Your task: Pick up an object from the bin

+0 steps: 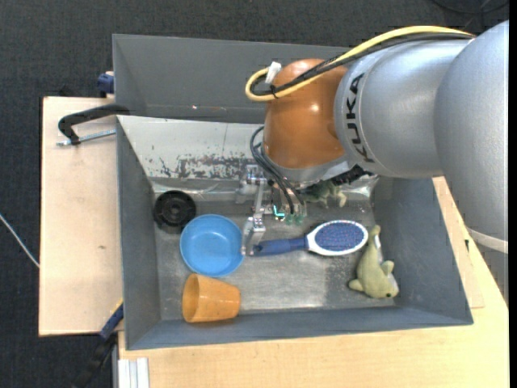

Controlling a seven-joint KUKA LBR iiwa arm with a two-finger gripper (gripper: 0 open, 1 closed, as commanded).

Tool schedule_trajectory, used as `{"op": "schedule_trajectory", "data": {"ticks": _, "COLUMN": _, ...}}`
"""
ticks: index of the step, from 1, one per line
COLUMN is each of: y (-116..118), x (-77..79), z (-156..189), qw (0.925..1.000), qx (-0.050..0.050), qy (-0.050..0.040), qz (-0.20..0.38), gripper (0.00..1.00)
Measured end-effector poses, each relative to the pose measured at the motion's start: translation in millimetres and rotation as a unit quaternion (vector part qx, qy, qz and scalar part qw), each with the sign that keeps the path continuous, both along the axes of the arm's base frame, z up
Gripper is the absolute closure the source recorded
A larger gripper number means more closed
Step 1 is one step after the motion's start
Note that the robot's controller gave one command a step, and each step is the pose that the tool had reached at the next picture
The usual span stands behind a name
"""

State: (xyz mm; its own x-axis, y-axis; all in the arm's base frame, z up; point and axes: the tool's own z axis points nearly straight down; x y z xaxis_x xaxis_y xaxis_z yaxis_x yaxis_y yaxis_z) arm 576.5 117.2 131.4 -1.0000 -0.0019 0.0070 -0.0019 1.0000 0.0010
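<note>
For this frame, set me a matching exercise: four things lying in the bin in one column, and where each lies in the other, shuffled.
Things:
1. black round cap
2. blue bowl
3. orange cup
4. olive plush fish

Places:
A. lying on its side, lowest in the view, at left
B. far right, just below the head of the blue and white brush
C. upper left, above the bowl
D. between the cap and the cup

Pairs: 1-C, 2-D, 3-A, 4-B

blue bowl (pixel 210 246), orange cup (pixel 208 298), black disc (pixel 173 209)
</note>
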Motion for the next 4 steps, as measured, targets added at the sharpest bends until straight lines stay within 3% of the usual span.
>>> {"op": "schedule_trajectory", "data": {"ticks": 1, "y": 62, "x": 3.3, "z": -59, "qw": 0.9965, "qx": -0.002, "qy": -0.0046, "qz": 0.084, "gripper": 0.00}}
{"op": "schedule_trajectory", "data": {"ticks": 2, "y": 66, "x": 10.0, "z": -28, "qw": 0.9674, "qx": -0.007, "qy": -0.0063, "qz": 0.253, "gripper": 0.00}}
{"op": "schedule_trajectory", "data": {"ticks": 3, "y": 69, "x": 11.0, "z": -17, "qw": 0.9869, "qx": 0.001, "qy": -0.0074, "qz": 0.161, "gripper": 0.00}}
{"op": "schedule_trajectory", "data": {"ticks": 4, "y": 59, "x": 14.8, "z": -59, "qw": 0.9906, "qx": -0.003, "qy": -0.0073, "qz": 0.136, "gripper": 0.00}}
